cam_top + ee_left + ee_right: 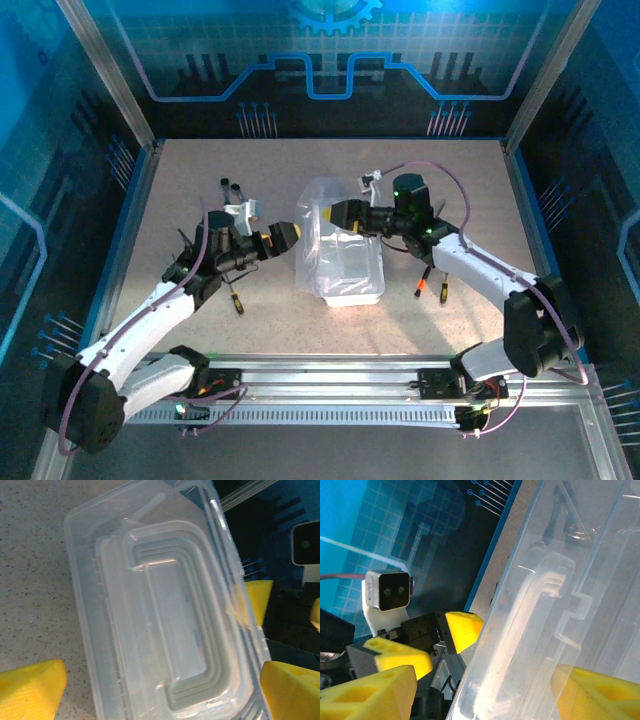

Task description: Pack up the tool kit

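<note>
The clear plastic case of the tool kit lies mid-table, its far end rising higher. My left gripper is at its left side, wide open, and in the left wrist view the handled lid spans the space between the yellow fingers. My right gripper is at the case's far end, open. One finger stands apart from the plastic and the other shows through the case wall. Loose screwdrivers lie by the left arm, by the right arm, and at the far left.
Metal posts and blue walls enclose the table, with an aluminium rail along the near edge. The two grippers face each other closely across the case. Bare tabletop lies at the far right and near the front.
</note>
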